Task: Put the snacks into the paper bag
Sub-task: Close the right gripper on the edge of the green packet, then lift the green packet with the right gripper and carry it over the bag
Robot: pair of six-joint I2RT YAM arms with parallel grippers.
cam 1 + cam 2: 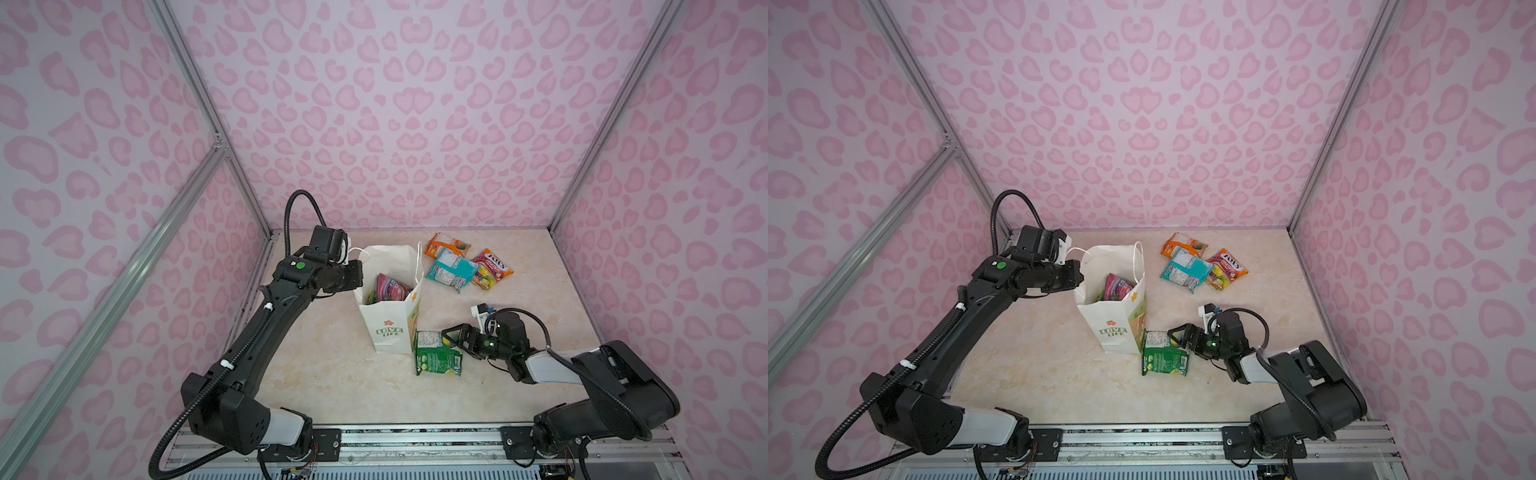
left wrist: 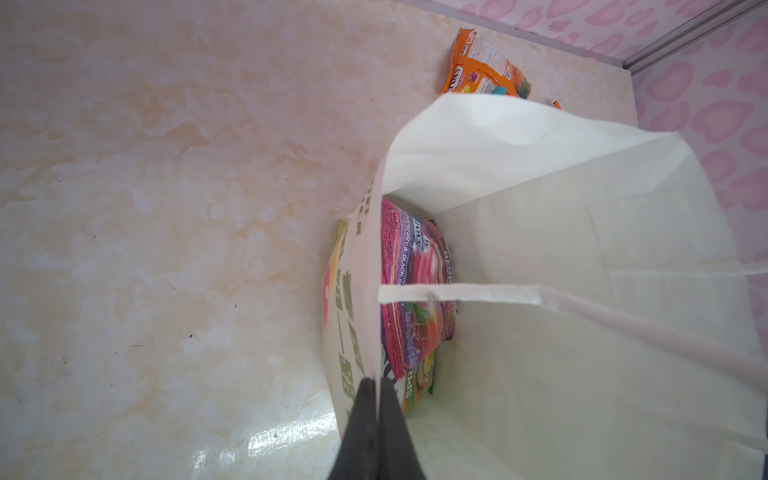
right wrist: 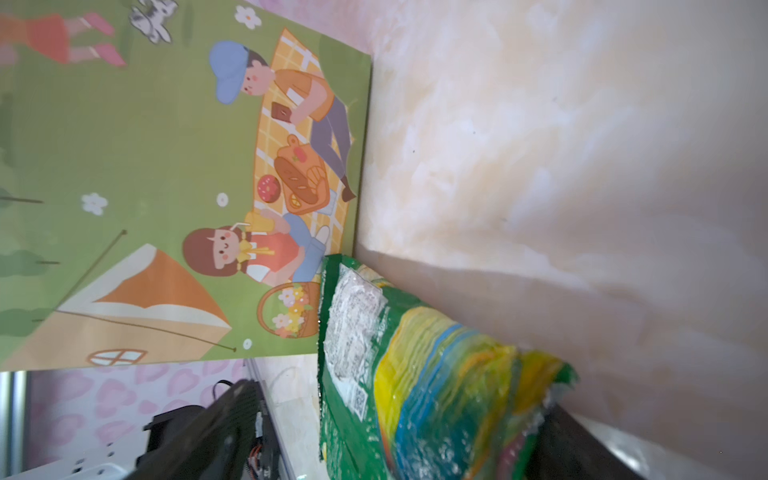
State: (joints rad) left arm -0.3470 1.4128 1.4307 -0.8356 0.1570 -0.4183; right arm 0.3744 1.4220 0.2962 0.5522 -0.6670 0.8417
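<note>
The white paper bag [image 1: 388, 332] [image 1: 1113, 332] stands upright at mid-table in both top views. My left gripper [image 1: 359, 271] [image 2: 377, 385] is shut on its left rim, one finger inside and one outside. A purple-pink snack packet [image 1: 390, 287] [image 2: 415, 266] stands inside the bag, with another partly hidden under it. A green packet [image 1: 437, 354] [image 3: 415, 374] lies against the bag's illustrated side panel [image 3: 145, 166]. My right gripper [image 1: 451, 341] [image 3: 390, 440] is open and straddles the green packet's near end. Orange [image 1: 448, 244], teal [image 1: 451, 271] and red FOX'S [image 1: 493, 268] packets lie behind the bag to the right.
Pink patterned walls with aluminium posts [image 1: 582, 166] close in the marble table [image 1: 332, 386] on three sides. A metal rail [image 1: 415, 436] carrying both arm bases runs along the front edge. The bag's cord handle [image 2: 478, 293] stretches across its mouth.
</note>
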